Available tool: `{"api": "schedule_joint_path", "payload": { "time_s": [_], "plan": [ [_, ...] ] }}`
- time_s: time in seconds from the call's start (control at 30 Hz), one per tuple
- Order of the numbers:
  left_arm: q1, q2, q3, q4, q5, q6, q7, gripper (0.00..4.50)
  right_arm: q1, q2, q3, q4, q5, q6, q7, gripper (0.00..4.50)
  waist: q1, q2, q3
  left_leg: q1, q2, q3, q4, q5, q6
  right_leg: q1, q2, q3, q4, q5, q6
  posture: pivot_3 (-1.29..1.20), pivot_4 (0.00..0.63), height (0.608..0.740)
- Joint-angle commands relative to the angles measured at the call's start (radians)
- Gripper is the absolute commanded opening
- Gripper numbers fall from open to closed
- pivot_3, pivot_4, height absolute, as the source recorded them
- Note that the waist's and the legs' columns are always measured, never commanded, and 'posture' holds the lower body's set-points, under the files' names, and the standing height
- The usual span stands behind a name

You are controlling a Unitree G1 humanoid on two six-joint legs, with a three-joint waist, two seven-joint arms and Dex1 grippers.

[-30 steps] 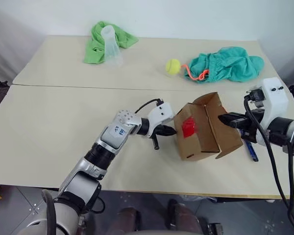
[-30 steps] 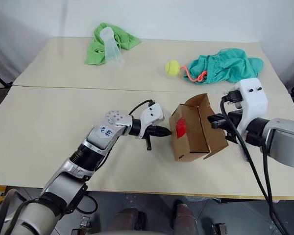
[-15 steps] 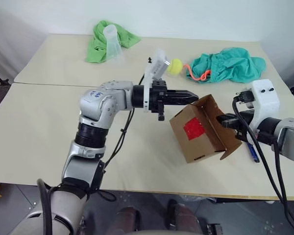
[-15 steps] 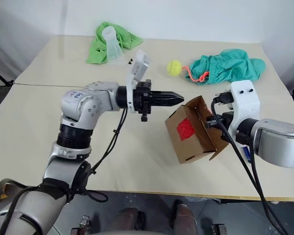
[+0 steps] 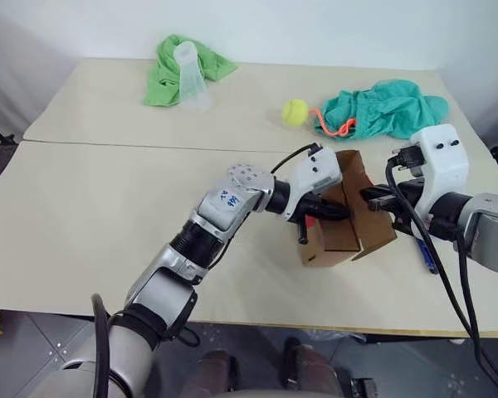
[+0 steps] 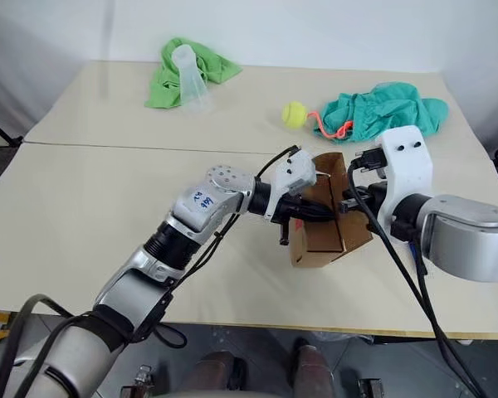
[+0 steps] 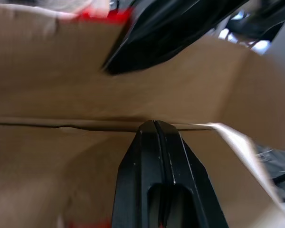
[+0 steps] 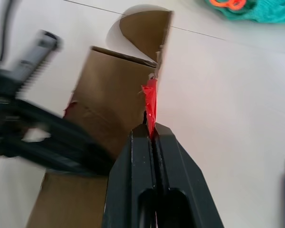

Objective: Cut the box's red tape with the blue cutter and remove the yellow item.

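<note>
The brown box (image 5: 334, 241) stands on the table's right side with its flaps open. My left gripper (image 5: 340, 213) is shut and reaches into the box from the left; the left wrist view has its closed tip (image 7: 155, 124) against the cardboard inside. At the box's right flap, my right gripper (image 8: 149, 131) is shut on the edge where a torn strip of red tape (image 8: 149, 101) sticks up. The blue cutter (image 5: 427, 255) lies on the table right of the box, partly behind my right arm. The yellow item is hidden.
A yellow-green tennis ball (image 5: 294, 111) with an orange-pink cord (image 5: 336, 126) lies by a teal cloth (image 5: 386, 108) at the back right. A green cloth (image 5: 178, 62) with a clear plastic cup (image 5: 191, 76) sits at the back left. A seam crosses the table.
My left gripper left the box's taped side, swung up over it, then came down into the open box. The box, held by my right gripper, turned so its taped face shows less.
</note>
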State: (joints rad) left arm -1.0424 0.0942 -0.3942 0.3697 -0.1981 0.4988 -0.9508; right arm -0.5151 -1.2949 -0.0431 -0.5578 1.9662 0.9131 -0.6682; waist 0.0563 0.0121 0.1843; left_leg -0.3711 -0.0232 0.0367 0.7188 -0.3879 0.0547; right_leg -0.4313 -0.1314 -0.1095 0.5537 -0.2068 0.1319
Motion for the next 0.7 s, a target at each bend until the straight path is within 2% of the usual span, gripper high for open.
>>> {"api": "schedule_joint_path", "payload": {
  "time_s": [0.03,0.17,0.43,0.7],
  "plan": [
    [-0.044,-0.004,-0.023,0.079,0.100,-0.120,0.048,0.00,-0.028,-0.031,-0.013,-0.053,0.006,-0.030,0.022,0.01,0.005,0.000,0.000,0.000,0.000,0.000,0.000,0.000,0.000,0.000,0.000,0.000,0.000,0.000,0.000,0.00,0.150,0.740],
    [-0.027,0.054,-0.055,0.082,0.171,-0.184,0.013,0.00,0.019,-0.059,-0.045,-0.066,0.006,-0.038,0.035,0.01,0.006,0.000,0.000,-0.001,0.000,0.000,0.000,-0.001,0.001,-0.001,-0.001,0.000,-0.001,0.000,0.000,0.00,0.150,0.740],
    [0.047,0.170,-0.062,-0.019,0.209,-0.136,-0.019,0.00,0.284,-0.168,-0.183,0.011,0.006,0.022,0.052,0.01,0.000,-0.001,-0.001,0.002,0.001,0.000,0.000,-0.001,0.002,0.003,-0.001,0.000,-0.002,0.001,-0.001,0.00,0.150,0.740],
    [0.140,0.225,-0.059,-0.139,0.224,-0.046,-0.006,0.00,0.302,-0.157,-0.143,0.031,0.000,0.016,0.067,0.01,0.002,0.000,-0.001,0.002,0.003,-0.001,0.003,0.001,0.002,0.003,-0.002,0.003,-0.001,0.005,-0.005,0.00,0.150,0.740]
  ]
}}
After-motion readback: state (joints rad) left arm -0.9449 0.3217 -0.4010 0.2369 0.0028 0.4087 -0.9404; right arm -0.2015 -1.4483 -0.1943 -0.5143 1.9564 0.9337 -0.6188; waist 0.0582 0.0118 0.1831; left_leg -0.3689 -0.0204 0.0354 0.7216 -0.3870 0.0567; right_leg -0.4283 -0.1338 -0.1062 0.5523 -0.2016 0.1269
